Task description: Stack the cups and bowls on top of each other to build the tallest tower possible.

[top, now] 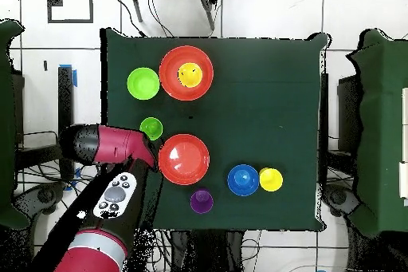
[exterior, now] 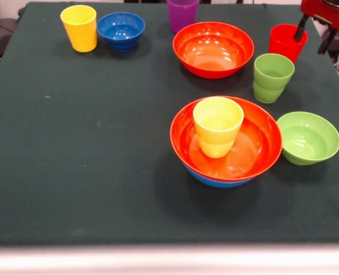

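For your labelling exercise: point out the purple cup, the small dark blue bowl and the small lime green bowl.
purple cup (exterior: 182, 17), front view, on its side wall.
small dark blue bowl (exterior: 121, 30), front view, inside floor.
small lime green bowl (exterior: 307, 139), front view, inside floor.

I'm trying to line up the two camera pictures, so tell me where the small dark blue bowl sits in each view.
Front view: the small dark blue bowl is at the top left, just right of the yellow cup.
Overhead view: it is at the lower right, just left of that cup.
Shared landmark: the yellow cup beside it.
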`<move>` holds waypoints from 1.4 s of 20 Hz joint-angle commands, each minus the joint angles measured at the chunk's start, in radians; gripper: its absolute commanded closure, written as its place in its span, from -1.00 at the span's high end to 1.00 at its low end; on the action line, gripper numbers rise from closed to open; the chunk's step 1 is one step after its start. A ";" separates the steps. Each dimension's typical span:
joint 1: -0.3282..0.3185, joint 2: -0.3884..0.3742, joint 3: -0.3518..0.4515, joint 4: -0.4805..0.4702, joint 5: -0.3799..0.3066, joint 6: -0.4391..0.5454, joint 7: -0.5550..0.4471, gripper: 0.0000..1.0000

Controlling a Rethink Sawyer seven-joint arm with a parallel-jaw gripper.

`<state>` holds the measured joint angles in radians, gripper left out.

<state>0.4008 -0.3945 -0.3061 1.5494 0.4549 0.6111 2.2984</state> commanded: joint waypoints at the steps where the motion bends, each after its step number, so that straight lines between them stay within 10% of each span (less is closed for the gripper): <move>1: 0.006 0.071 0.066 0.069 0.033 -0.096 0.239 1.00; 22: 0.057 0.143 0.073 0.076 0.070 -0.219 0.216 1.00; 23: 0.072 0.152 0.049 0.059 0.060 -0.213 0.211 -1.00; 28: 0.026 0.127 0.101 0.085 0.051 -0.261 0.158 -1.00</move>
<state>0.4562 -0.2950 -0.3069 1.6036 0.4999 0.4526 2.2984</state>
